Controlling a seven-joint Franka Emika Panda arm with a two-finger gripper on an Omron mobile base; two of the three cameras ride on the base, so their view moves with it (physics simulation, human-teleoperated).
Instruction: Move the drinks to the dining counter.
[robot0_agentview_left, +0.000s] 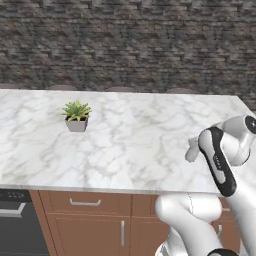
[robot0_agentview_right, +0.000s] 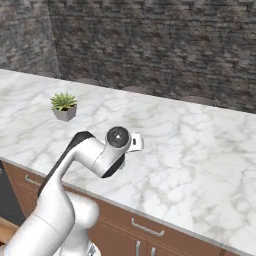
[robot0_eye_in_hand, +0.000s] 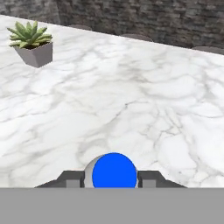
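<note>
Left base view: our arm (robot0_agentview_left: 220, 165) reaches over the dining counter (robot0_agentview_left: 130, 140), marble top, wood cabinets below; potted plant (robot0_agentview_left: 76, 116) well apart.

Right base view: wrist sits low over bare marble, brick wall (robot0_agentview_right: 150, 45) behind.

Hand view: gripper (robot0_eye_in_hand: 113, 178) clamps the blue-capped bottle (robot0_eye_in_hand: 113, 171), fingers on both sides. We'd lower it upright w/ base flat on stone, then release; plenty of room.

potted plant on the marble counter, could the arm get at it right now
Probably not yet: the jaws are closed on the blue-capped bottle. The marble counter towards the potted plant lies bare.
</note>
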